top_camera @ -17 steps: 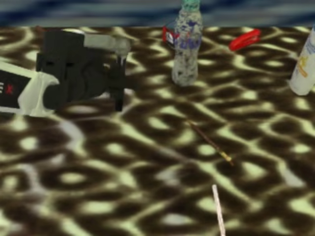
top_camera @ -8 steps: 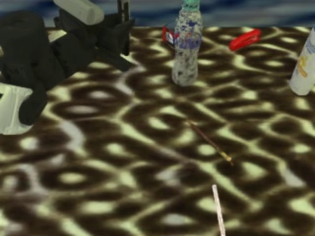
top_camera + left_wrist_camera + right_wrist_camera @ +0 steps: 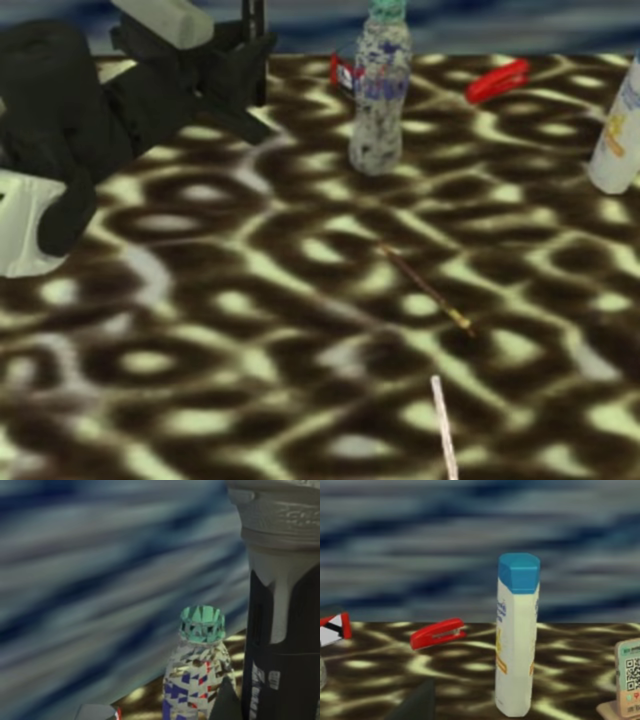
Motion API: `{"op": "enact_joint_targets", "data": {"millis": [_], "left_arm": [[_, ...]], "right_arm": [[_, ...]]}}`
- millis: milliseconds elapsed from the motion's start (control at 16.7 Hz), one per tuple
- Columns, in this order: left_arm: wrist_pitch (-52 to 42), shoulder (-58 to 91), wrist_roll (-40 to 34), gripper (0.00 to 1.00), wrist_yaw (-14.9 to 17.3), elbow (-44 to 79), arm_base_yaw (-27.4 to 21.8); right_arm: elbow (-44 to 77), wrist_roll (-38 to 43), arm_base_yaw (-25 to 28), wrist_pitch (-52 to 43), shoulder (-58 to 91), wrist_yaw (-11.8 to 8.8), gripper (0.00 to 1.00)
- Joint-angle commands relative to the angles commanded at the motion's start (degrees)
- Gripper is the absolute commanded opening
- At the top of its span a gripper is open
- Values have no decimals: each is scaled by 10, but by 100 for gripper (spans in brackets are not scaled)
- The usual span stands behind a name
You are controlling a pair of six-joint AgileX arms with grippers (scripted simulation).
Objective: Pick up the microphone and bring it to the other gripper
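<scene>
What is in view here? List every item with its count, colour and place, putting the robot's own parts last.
microphone: 1, black handle with silver-grey head, held above the table's far left
patterned bottle: 1, green cap, far middle
red-white box: 1, just behind the patterned bottle
stapler: 1, red, far right
white bottle: 1, blue cap, right edge
QR sign: 1, beige, near the white bottle
brown stick: 1, centre
white stick: 1, near edge
table: 1, brown-yellow pattern
left gripper: 1, black, far left, gripping the microphone
right gripper: 1, dark, only an edge shows in the right wrist view
</scene>
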Motion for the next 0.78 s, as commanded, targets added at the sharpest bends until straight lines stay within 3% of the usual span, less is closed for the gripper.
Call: {"op": "enact_joint_targets", "data": {"millis": [120, 480, 600, 780], "left_arm": [[-16, -22, 1, 0, -33, -1, -30], [-90, -123, 4, 0, -180, -8, -167], [-99, -139, 5, 0, -196, -9, -184], [-98, -137, 5, 0, -195, -6, -182]], "right_arm": [[0, 0, 0, 0, 0, 0, 100], [0, 0, 0, 0, 0, 0, 100], [0, 0, 0, 0, 0, 0, 100], [0, 0, 0, 0, 0, 0, 100]]}}
